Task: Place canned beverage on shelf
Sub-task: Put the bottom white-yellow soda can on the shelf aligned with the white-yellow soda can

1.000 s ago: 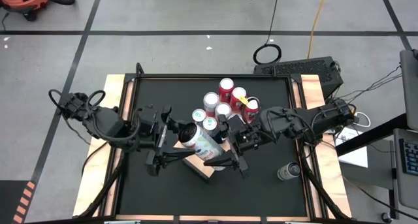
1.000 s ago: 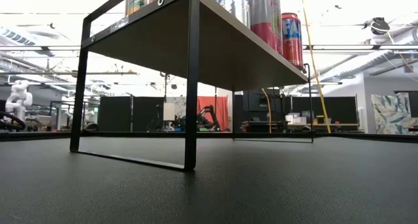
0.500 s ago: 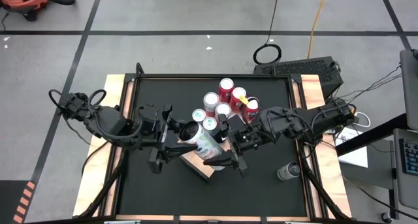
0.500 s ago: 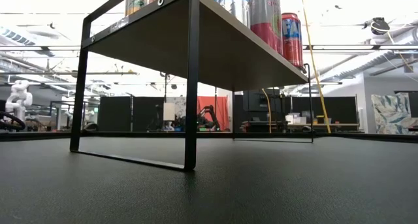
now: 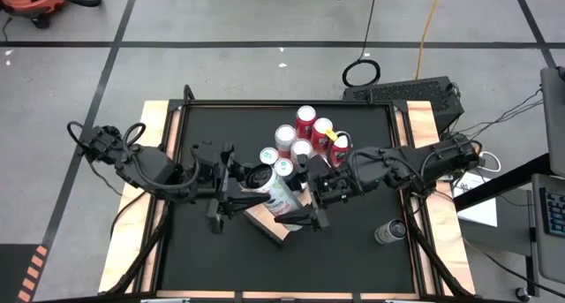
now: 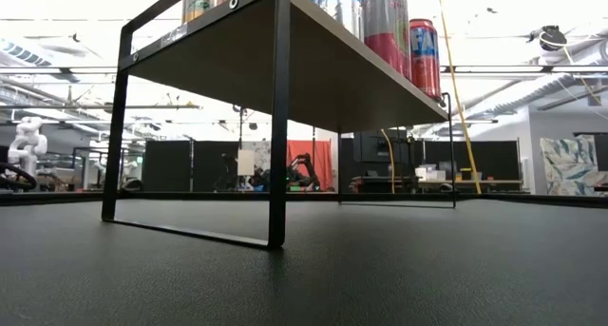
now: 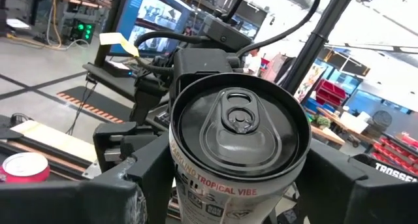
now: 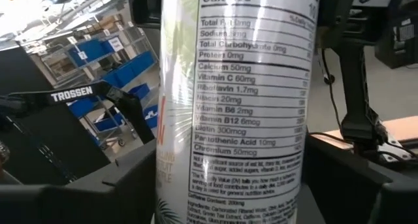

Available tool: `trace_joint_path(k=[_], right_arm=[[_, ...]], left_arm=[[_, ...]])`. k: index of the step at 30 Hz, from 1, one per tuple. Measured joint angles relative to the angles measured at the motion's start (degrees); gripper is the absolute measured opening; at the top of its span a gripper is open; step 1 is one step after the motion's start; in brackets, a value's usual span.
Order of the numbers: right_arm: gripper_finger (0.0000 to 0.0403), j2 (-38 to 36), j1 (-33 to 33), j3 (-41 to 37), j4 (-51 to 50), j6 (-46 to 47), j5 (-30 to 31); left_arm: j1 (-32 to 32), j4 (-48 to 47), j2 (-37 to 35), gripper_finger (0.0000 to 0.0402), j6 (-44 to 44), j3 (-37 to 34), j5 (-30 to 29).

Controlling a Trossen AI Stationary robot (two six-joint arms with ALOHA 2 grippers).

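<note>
Left gripper [image 5: 231,190] grasping tilted white can [image 5: 272,190] over shelf [image 5: 275,228]; right gripper [image 5: 298,208] grip unclear.

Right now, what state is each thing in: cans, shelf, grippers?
White can: tilted, held in the air over the shelf's end.
Left gripper: shut on white can.
Right gripper: at the can's other side.
Shelf cans: upright, clustered together.
Lone can: upright on the table.
Shelf: standing, partly filled.
</note>
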Motion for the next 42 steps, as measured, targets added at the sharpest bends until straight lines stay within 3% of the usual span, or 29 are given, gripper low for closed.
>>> trace_joint_path(k=[16,25,35,42], right_arm=[[0.0319,-7.2,-0.1,0.0,-10.0,2.7,3.0],[0.0318,-13.3,0.0,0.0,-19.9,-1.2,2.6],[0.0318,-20.8,0.1,0.0,-32.5,-0.2,2.6],[0.0318,-24.6,0.1,0.0,-38.2,-0.8,2.4]], left_arm=[[-0.2,2.1,0.4,0.0251,-0.4,0.0,-6.3],[-0.1,2.8,1.5,0.0251,-0.2,0.0,-11.8],[-2.9,13.2,5.9,0.0251,3.3,0.0,-13.0],[-6.7,15.2,8.2,0.0251,4.5,2.2,-20.8]])
